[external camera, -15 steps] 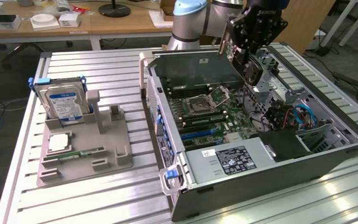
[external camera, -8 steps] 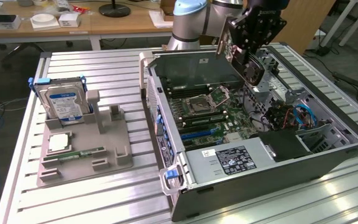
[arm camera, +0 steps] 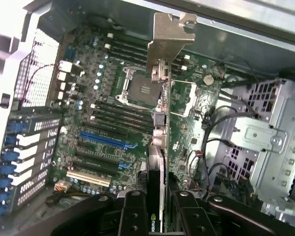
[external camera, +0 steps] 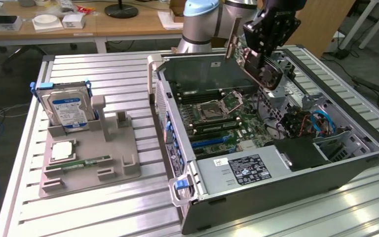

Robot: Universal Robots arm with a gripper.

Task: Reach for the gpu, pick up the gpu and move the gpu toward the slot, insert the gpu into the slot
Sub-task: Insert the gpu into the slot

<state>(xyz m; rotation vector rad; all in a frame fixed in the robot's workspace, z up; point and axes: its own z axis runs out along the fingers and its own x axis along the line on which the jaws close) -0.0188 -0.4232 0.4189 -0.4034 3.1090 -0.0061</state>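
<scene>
Black end effector [external camera: 263, 54] clamped on the thin dark gpu card with silver end bracket [external camera: 270, 76] — card held tilted in the air above the open grey computer case [external camera: 347, 168], over the green motherboard [arm camera: 113, 98] — not seated in any slot

1. One robot arm [external camera: 203, 19], bearing one end effector [external camera: 266, 55].
2. One gpu [external camera: 256, 68], with one silver end bracket [arm camera: 168, 34].
3. One open computer case [external camera: 347, 165].
4. Inside the case: one motherboard [external camera: 224, 121], one processor socket [external camera: 222, 104] and one power supply [external camera: 242, 170].
5. On the motherboard: one blue expansion slot [arm camera: 105, 139] and one cream-coloured slot [arm camera: 88, 178].
6. One grey holder [external camera: 107, 165].
7. On the holder: one blue-labelled hard drive [external camera: 67, 109], one green memory stick [external camera: 87, 162] and one square silver processor chip [external camera: 63, 149].
8. One slatted metal worktop [external camera: 110, 212].
</scene>
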